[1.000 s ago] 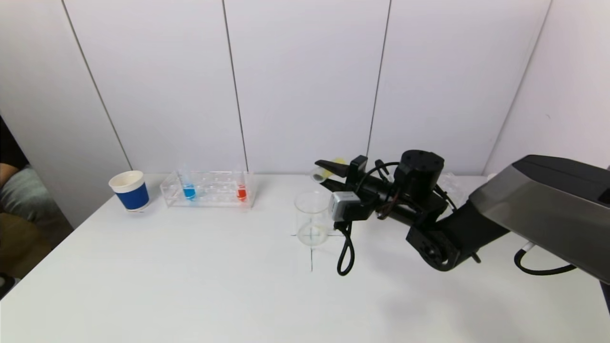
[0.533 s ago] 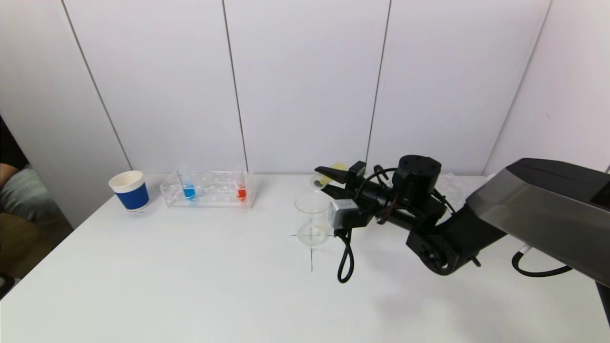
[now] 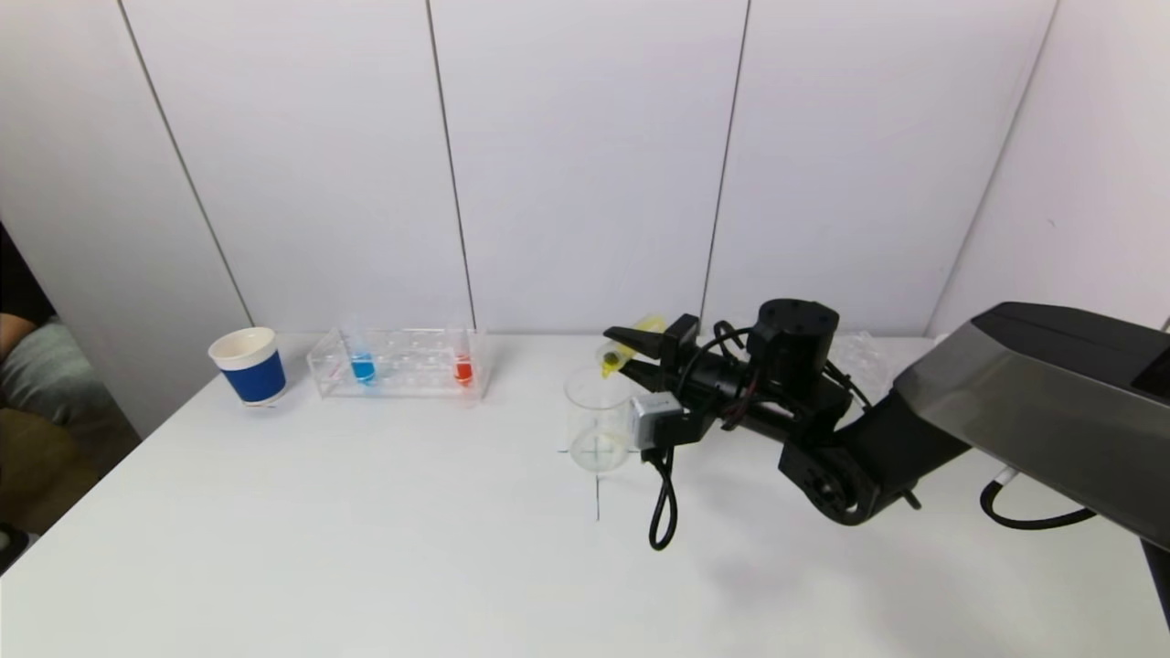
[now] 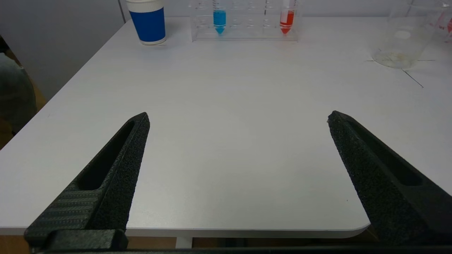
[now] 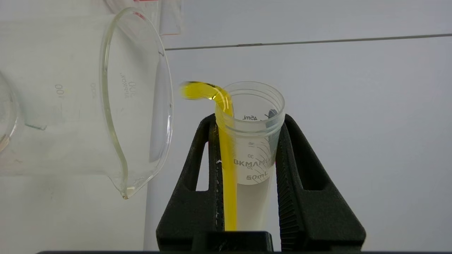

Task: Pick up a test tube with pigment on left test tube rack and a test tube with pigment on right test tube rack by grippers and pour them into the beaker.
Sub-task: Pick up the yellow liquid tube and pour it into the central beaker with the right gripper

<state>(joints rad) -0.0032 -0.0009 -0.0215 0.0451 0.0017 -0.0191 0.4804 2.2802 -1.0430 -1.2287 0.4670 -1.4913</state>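
My right gripper [image 3: 631, 350] [image 5: 247, 121] is shut on a clear test tube with yellow pigment [image 3: 614, 355] [image 5: 249, 148], tipped on its side at the rim of the glass beaker [image 3: 599, 419] [image 5: 106, 98]. Yellow liquid streams from the tube's mouth towards the beaker's opening. The left rack [image 3: 400, 364] [image 4: 243, 21] holds a blue-pigment tube [image 3: 363, 367] [image 4: 219, 19] and a red-pigment tube [image 3: 463, 369] [image 4: 286, 19]. My left gripper [image 4: 238, 118] is open and empty, high over the table's near edge, far from the rack. The right rack [image 3: 864, 352] is mostly hidden behind my right arm.
A blue paper cup [image 3: 249, 366] [image 4: 148, 21] stands left of the left rack. A black cable [image 3: 663, 498] hangs from my right wrist beside the beaker. A person's arm [image 3: 27, 356] shows at the far left edge.
My right gripper has tilted the tube further down and lowered it a little. Yellow liquid now flows out of the tube's mouth.
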